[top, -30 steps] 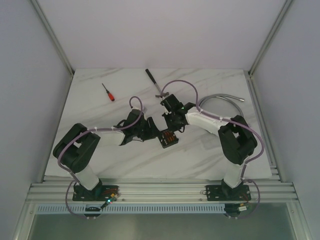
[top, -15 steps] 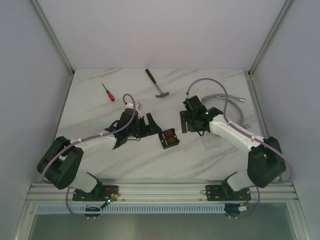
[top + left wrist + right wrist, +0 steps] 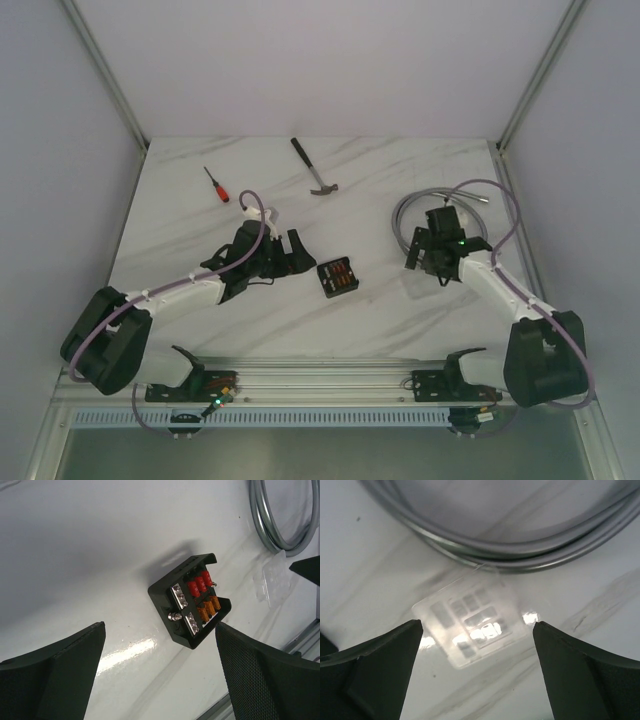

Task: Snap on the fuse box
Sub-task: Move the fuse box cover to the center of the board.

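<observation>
Fuse box (image 3: 337, 277) is lying flat on the marble-patterned table (image 3: 180, 230), near the middle and toward the front edge, between the two arms. The left wrist view is showing the box (image 3: 190, 602) open side up, with a row of red fuses, a row of orange fuses and two metal screw strips inside. Neither gripper is touching it.

The left gripper (image 3: 294, 250) is hanging just left of the box, jaws spread wide and holding nothing. In its own camera the box is sitting beyond the gap between the fingers (image 3: 60, 670), apart from both.

The right gripper (image 3: 418, 258) is standing well to the right of the box, jaws likewise released and empty. Beneath it a clear plastic cover (image 3: 470, 622) is lying flat on the table. The cover is showing between the fingers (image 3: 375, 665) without visible contact, just beside a coiled metal hose (image 3: 535, 560).

A hammer (image 3: 316, 170) and a red-handled screwdriver (image 3: 217, 185) are lying toward the back of the table, well apart from the box.
</observation>
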Tool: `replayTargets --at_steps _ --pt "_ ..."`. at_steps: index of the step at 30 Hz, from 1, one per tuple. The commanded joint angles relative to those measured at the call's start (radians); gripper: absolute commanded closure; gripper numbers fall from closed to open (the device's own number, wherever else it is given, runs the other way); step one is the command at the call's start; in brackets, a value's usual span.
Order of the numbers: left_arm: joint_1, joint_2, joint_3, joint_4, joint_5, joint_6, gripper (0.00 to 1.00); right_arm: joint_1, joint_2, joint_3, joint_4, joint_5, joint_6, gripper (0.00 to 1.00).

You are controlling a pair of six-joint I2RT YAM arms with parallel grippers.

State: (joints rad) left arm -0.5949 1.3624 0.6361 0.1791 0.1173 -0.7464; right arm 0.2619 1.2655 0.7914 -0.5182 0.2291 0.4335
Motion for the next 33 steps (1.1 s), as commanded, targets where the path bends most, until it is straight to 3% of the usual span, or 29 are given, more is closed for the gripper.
replayTargets --at_steps 1,11,22,25,33 --pt "0.004 -0.019 -0.017 -0.023 -0.017 0.028 0.00 -0.094 0.005 -0.059 0.092 -0.076 -0.015 0.00" --pt "0.004 -0.010 -0.013 -0.026 -0.016 0.032 0.00 -0.146 0.068 -0.132 0.181 -0.318 -0.082 0.01" --pt "0.005 0.011 -0.006 -0.027 -0.015 0.027 0.00 -0.016 0.095 -0.133 0.210 -0.474 -0.049 0.09" --pt "0.004 0.016 -0.004 -0.026 -0.012 0.025 0.00 0.022 0.092 -0.125 0.201 -0.470 -0.041 0.10" --pt "0.004 0.020 -0.003 -0.027 -0.011 0.028 0.00 0.127 0.117 -0.055 0.071 -0.276 -0.035 0.11"
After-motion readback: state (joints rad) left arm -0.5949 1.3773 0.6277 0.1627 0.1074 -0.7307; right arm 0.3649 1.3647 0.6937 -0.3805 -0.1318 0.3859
